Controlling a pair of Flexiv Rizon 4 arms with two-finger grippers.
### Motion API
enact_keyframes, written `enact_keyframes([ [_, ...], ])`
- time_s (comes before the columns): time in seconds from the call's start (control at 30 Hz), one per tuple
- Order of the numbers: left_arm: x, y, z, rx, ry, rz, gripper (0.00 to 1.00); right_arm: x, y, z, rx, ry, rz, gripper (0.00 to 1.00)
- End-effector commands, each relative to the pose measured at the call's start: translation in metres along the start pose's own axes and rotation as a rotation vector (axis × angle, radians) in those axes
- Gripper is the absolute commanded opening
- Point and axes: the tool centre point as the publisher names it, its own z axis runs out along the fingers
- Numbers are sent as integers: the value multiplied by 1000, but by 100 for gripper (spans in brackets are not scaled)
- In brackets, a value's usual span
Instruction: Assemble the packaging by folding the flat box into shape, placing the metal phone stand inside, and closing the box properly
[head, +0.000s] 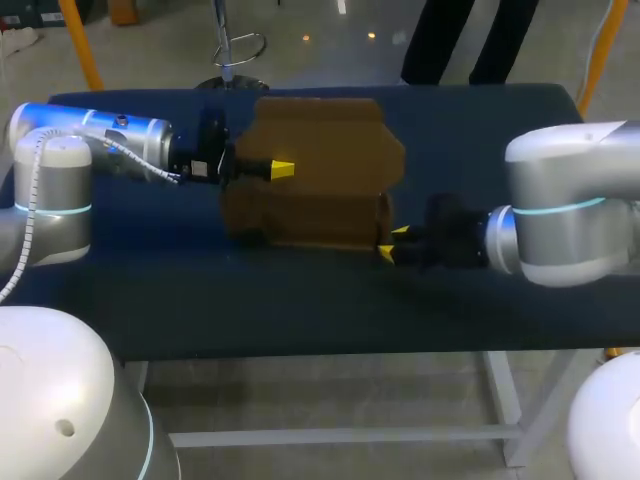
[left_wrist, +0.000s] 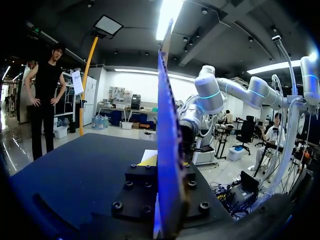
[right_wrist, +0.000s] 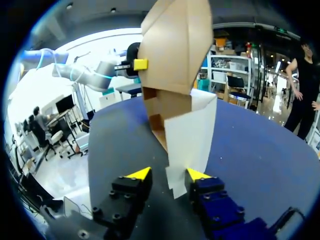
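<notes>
A brown cardboard box (head: 320, 170), partly folded, stands in the middle of the dark blue table (head: 300, 300). My left gripper (head: 280, 170) is shut on the box's raised lid panel, which the left wrist view shows edge-on as a thin sheet (left_wrist: 167, 125) rising between its fingers. My right gripper (head: 392, 243) is at the box's near right corner and open. In the right wrist view a pale flap (right_wrist: 192, 135) of the box (right_wrist: 172, 50) hangs between its fingers (right_wrist: 167, 175), against one fingertip (right_wrist: 197, 175) and apart from the other. No metal phone stand is in sight.
Bare blue tabletop runs along the front edge and at both ends of the table. The box stands around the middle of the table's depth. My right arm (left_wrist: 210, 95) shows beyond the panel in the left wrist view.
</notes>
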Motion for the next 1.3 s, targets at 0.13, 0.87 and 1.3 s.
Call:
enact_keyframes([
  [0.13,-2,4,-1,1,5,0,0,3,6,16,13,7,-5,47],
  [0.87,-2,4,-1,1,5,0,0,28,9,7,26,-17,-19,49],
  [1.3,-2,4,-1,1,5,0,0,37,-8,-27,12,-48,-11,49],
])
